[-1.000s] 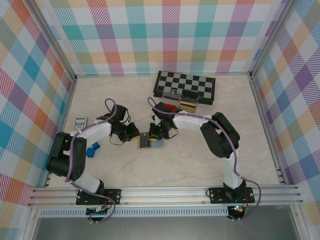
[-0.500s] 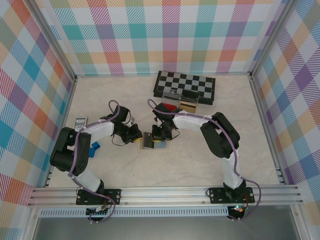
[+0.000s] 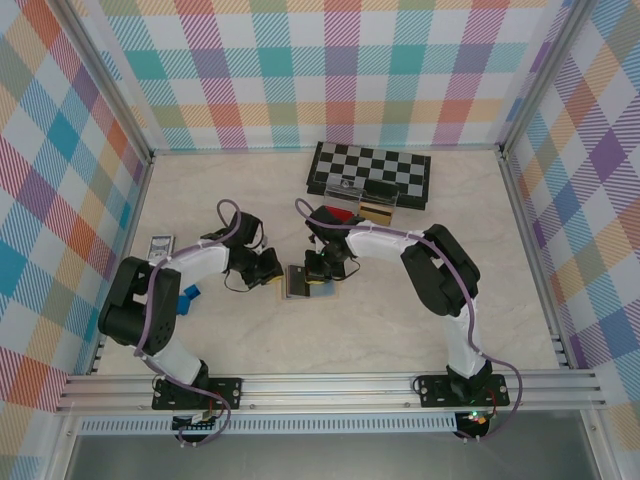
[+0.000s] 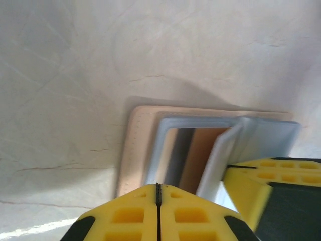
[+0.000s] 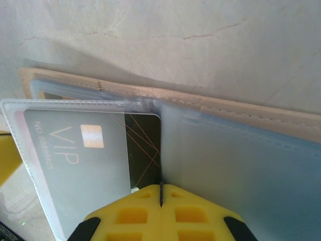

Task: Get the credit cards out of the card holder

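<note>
Card holder lying open on the worktop between the two grippers, well in front of the chessboard.

Left gripper – jaws closed together at the holder's left edge. An orange-tan card with a dark stripe lies in the sleeve just beyond the fingertips; whether they pinch anything cannot be told.

Right gripper – jaws closed on the holder's clear inner sleeves, above the light blue panel. One sleeve leaf stands lifted to the left, with a grey card marked "VIP" inside. A dark card with thin orange lines runs down to the fingertips.
</note>
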### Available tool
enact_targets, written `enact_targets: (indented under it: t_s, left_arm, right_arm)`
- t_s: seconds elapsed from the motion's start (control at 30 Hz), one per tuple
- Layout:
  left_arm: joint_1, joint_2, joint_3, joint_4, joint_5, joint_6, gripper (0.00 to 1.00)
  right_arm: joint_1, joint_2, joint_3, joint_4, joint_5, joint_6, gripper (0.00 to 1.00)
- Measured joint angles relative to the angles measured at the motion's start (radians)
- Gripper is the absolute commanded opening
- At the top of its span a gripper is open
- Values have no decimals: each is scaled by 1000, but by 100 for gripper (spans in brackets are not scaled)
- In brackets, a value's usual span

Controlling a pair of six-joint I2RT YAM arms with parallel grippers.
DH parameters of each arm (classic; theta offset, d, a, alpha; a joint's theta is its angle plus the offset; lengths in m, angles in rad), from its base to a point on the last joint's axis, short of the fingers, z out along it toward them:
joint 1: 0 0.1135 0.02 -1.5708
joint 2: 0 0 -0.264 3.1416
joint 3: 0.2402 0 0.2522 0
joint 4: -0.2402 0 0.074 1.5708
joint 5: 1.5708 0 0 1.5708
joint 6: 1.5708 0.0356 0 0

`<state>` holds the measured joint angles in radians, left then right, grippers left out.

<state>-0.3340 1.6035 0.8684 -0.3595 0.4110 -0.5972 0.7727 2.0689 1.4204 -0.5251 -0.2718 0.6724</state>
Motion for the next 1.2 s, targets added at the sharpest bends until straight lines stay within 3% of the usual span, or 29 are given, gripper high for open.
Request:
enact_targets:
  t_s: [0.23,0.5,1.03,1.1,1.2]
  left_arm:
    - [-10,-47,0,34,31,0,6]
    - [-34,10,0,61,89,0,5]
    - [-37,69,0,46,51,11,4]
    - [-37,69,0,47,51,11,4]
    - [-37,72,0,48,51,11,4]
  right_arm:
    - [0,0,1,-3,3,0,0]
    - [0,0,3,-5,3,-1,0]
    - [-1,-45,3,-24,44,-7,0]
    - [-6,-46,2,-11,17,-6,14]
    - [-11,-46,-2,12,-22,-4,22]
